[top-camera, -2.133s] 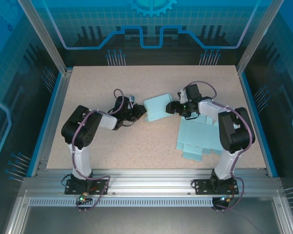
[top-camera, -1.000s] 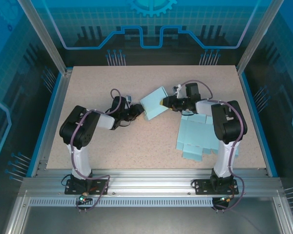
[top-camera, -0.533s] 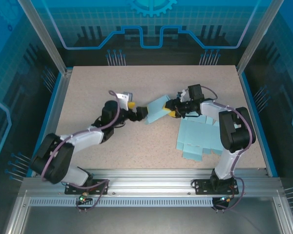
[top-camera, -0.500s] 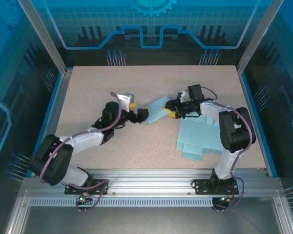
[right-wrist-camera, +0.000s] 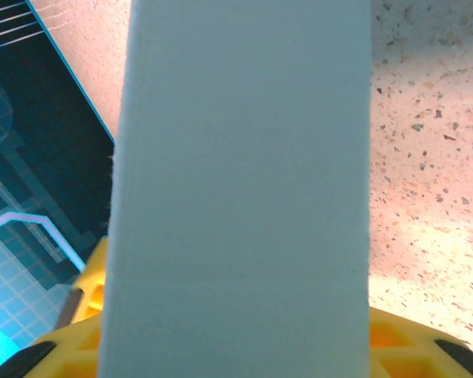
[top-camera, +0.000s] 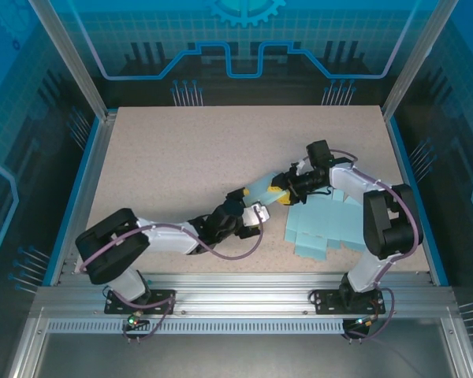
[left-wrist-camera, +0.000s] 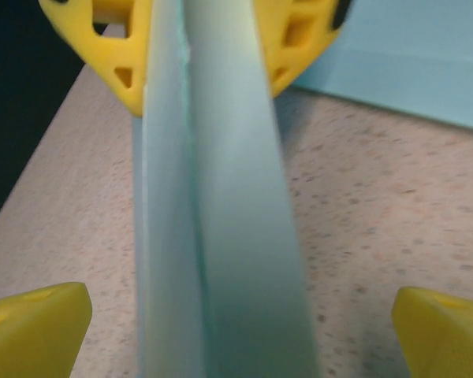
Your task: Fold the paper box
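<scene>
The light-blue paper box (top-camera: 260,189) is a partly folded piece held off the table near the middle. My right gripper (top-camera: 278,194) is shut on its right end. In the right wrist view the box (right-wrist-camera: 240,181) covers the centre, with yellow fingers (right-wrist-camera: 75,331) at both lower sides. My left gripper (top-camera: 248,205) reaches in from the near left and is open. In the left wrist view the box (left-wrist-camera: 213,236) stands edge-on between my wide-apart yellow fingertips (left-wrist-camera: 35,323), touching neither. The right gripper's fingers (left-wrist-camera: 303,39) clamp its far end.
A stack of flat light-blue box blanks (top-camera: 323,224) lies on the speckled table (top-camera: 173,150) under and in front of the right arm; its edge (left-wrist-camera: 410,55) shows behind the box. Blue rails and aluminium posts border the table.
The left gripper let go and opened wide. The left arm swung from the box's left round to its near side. The right gripper carried the box nearer.
</scene>
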Robot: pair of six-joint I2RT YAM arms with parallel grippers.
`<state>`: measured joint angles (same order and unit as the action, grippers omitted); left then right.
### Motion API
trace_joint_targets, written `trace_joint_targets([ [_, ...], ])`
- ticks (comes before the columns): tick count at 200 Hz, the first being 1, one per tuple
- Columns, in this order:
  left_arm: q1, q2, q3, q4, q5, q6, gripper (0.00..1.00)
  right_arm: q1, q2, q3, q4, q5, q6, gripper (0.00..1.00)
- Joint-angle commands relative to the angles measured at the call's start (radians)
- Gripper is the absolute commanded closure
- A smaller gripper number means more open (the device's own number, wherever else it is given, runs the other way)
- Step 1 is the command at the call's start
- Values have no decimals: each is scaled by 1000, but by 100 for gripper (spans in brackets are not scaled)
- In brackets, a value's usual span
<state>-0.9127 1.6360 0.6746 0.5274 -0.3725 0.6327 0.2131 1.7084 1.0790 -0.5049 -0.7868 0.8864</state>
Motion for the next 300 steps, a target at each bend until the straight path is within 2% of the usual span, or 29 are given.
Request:
trace_joint_targets([
  [1,-3,43,73,14,-163,50,1,-5,-25,-1,-50,-23,-11,65],
  [12,-3,66,90,26,-202,57,2,-6,-26,1,-49,-25,-12,65],
  [28,-2,85,115,14,-227,61,8,-6,-26,3,-51,-29,-16,65],
  [66,1,98,135,-19,-234,55,38,-6,-20,14,-61,-34,-31,65],
  [95,6,77,144,-63,-222,38,53,-8,-21,18,-64,-34,-39,63],
  [113,13,53,151,-109,-203,23,61,-9,-25,25,-70,-31,-55,55],
  [130,25,18,156,-169,-161,-2,70,-18,-41,33,-80,-19,-79,41],
  [153,63,-48,170,-315,-31,-58,77,-51,-88,24,-60,-5,-91,23],
  [178,132,-102,218,-519,165,-108,79,-105,-168,4,-12,-1,-86,14],
  [198,208,-102,298,-730,338,-118,79,-141,-239,3,2,23,-104,12],
  [227,317,-49,424,-985,546,-105,76,-149,-347,14,-20,134,-206,11],
  [244,343,-16,467,-1070,600,-65,75,-134,-382,26,-49,192,-300,12],
  [257,355,10,489,-1111,638,-29,76,-106,-399,35,-73,256,-375,17],
  [283,392,86,560,-1188,785,16,75,-2,-383,63,-122,431,-524,26],
  [300,399,136,587,-1193,779,32,66,58,-351,67,-122,514,-602,29],
])
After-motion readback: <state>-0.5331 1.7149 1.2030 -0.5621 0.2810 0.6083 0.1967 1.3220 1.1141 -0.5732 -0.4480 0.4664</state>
